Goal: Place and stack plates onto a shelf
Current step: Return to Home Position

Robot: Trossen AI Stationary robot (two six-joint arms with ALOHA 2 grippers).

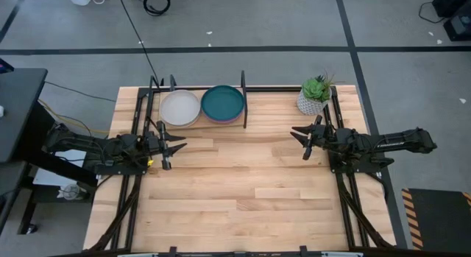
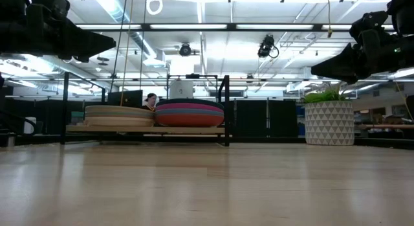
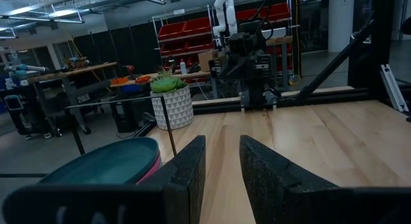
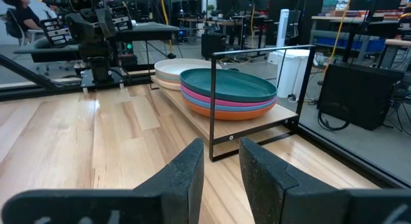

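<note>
Two stacks of plates rest on the shelf (image 1: 243, 102) at the table's far edge. One stack has a cream-white plate (image 1: 180, 107) on top; the other has a dark teal plate (image 1: 222, 102) on top, with pink, blue and rust-orange plates (image 4: 228, 105) under it. The shelf's pale board (image 4: 247, 124) stands on the table inside the black rod frame. My left gripper (image 1: 171, 146) hovers near the table's left edge, open, holding nothing. My right gripper (image 1: 300, 136) hovers near the right edge, open, holding nothing. Both are raised above the tabletop.
A potted green plant in a white patterned pot (image 1: 315, 96) stands at the far right corner, beside my right arm. Black frame rails (image 1: 346, 205) run along the table's left and right sides. Bare wood planks (image 1: 243, 183) lie between the two arms.
</note>
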